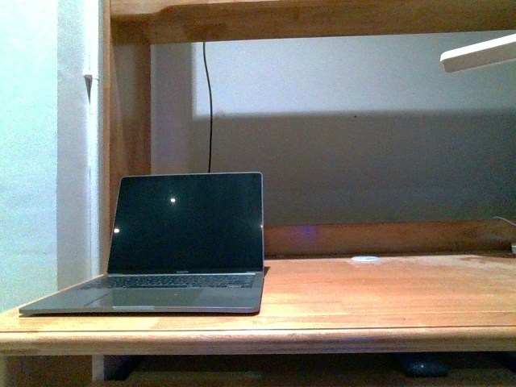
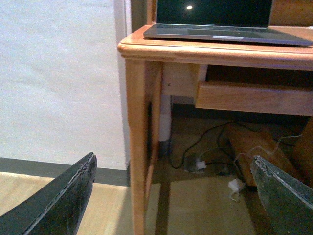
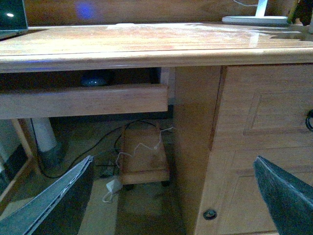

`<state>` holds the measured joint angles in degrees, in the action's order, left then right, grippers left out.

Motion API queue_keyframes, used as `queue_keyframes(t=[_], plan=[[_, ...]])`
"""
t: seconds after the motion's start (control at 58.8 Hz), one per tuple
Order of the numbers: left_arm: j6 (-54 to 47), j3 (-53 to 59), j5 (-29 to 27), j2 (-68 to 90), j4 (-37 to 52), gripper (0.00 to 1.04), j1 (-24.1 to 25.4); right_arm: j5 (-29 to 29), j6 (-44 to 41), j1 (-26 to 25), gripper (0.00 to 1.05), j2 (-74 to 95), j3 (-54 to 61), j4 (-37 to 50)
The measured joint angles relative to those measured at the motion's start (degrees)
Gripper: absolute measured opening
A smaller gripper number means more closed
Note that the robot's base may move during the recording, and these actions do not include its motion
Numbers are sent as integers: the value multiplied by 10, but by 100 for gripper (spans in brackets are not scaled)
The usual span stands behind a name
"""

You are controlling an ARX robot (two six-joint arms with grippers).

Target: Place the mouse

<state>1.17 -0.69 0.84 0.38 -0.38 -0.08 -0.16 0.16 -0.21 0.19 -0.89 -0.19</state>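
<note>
The mouse point(image 3: 94, 78) lies half hidden in shadow beneath the desk top point(image 3: 146, 44).

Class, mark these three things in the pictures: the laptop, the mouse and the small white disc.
laptop point(image 1: 185, 222): front view, middle of its dark screen.
mouse point(image 3: 94, 78): right wrist view, top of its rounded back.
small white disc point(image 1: 367, 259): front view, its centre.

Silver-grey laptop point(image 1: 161, 294), honey-brown desk point(image 1: 387, 298), seemingly dark mouse point(image 3: 94, 79)
</note>
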Motion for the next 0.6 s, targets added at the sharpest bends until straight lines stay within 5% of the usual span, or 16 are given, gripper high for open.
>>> queue_keyframes(t=[0.119,0.272,0.425,0.596], plan=[[96,-38,123,114,-19,97,44,0,0,0,97,0,0,0],[52,-88,194,314,145,97,99,0,0,0,97,0,0,0],[-72,-162,182,535,280,97,114,0,0,0,97,0,0,0],[-294,-239,137,740,388,97,73,0,0,0,97,0,0,0]])
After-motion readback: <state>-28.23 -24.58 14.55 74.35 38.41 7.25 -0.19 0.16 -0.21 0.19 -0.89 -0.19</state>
